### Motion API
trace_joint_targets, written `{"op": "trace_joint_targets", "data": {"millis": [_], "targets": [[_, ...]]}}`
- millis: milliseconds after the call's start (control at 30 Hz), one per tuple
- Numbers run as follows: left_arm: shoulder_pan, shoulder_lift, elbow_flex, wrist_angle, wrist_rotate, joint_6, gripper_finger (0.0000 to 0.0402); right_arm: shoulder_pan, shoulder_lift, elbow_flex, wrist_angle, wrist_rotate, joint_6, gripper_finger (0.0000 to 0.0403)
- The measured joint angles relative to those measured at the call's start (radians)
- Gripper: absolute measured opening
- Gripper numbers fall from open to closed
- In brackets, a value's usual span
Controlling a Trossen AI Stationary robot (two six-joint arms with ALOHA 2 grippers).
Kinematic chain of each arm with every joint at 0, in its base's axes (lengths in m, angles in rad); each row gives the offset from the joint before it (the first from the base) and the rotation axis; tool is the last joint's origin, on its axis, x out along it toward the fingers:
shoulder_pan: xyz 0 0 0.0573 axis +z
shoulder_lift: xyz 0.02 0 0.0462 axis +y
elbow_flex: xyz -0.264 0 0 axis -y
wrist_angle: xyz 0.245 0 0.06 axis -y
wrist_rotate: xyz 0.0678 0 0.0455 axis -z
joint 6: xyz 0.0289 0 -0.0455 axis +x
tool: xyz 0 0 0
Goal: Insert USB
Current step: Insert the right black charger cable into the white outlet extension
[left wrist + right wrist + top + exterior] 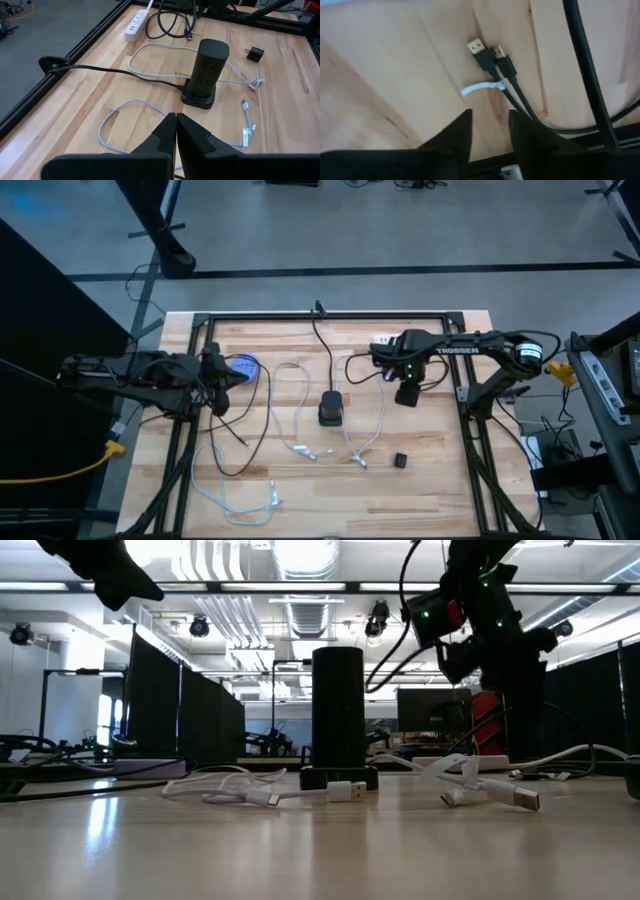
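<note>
Currently the right pincer hangs above the bench with its fingers parted by a narrow gap and nothing between them; directly ahead of its tips lie two black USB plugs, side by side and touching, bound by a white tie just short of the fingers. The black power tower, the likely socket for the plug, stands well apart from this pincer, toward the middle of the bench, with white cables strewn around its base. The left pincer waits with its fingers pressed together, empty, the tower ahead of it. Risks, as judged from this pose: since the two plugs touch, a closing grip could catch both, or nudge one aside; the tie could snag a fingertip or drag the second lead along; a thick black cable running just beside the plugs could be pinched instead. A plug gripped askew would likely meet the tower's port at an angle and jam, or push the tower over.
</note>
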Motion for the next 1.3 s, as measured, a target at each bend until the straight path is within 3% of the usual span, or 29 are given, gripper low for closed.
{"op": "trace_joint_targets", "data": {"millis": [167, 400, 733, 833, 1000, 1133, 1300], "targets": [[0.000, 0.015, 0.000, 0.000, 0.000, 0.000, 0.0000, -0.014, 0.000, -0.069, 0.082, 0.003, 0.008, 0.0153], [0.000, 0.032, 0.000, 0.000, 0.000, 0.000, 0.0000, -0.031, 0.001, -0.139, 0.151, 0.109, 0.010, 0.0157], [0.000, 0.044, 0.000, 0.000, 0.000, 0.000, 0.0000, -0.031, 0.006, -0.224, 0.273, 0.114, -0.056, 0.0164], [0.000, 0.044, 0.000, 0.000, 0.000, 0.000, 0.0000, -0.031, 0.006, -0.230, 0.286, 0.113, -0.050, 0.0135], [0.000, 0.043, 0.000, 0.000, 0.000, 0.000, 0.0000, -0.031, 0.006, -0.238, 0.293, 0.104, -0.043, 0.0018], [0.000, 0.043, 0.000, 0.000, 0.000, 0.000, 0.0000, -0.033, 0.003, -0.240, 0.299, 0.067, 0.026, 0.0005], [0.000, 0.043, 0.000, 0.000, 0.000, 0.000, 0.0000, -0.023, -0.054, -0.198, 0.303, -0.065, 0.108, 0.0001]]}}
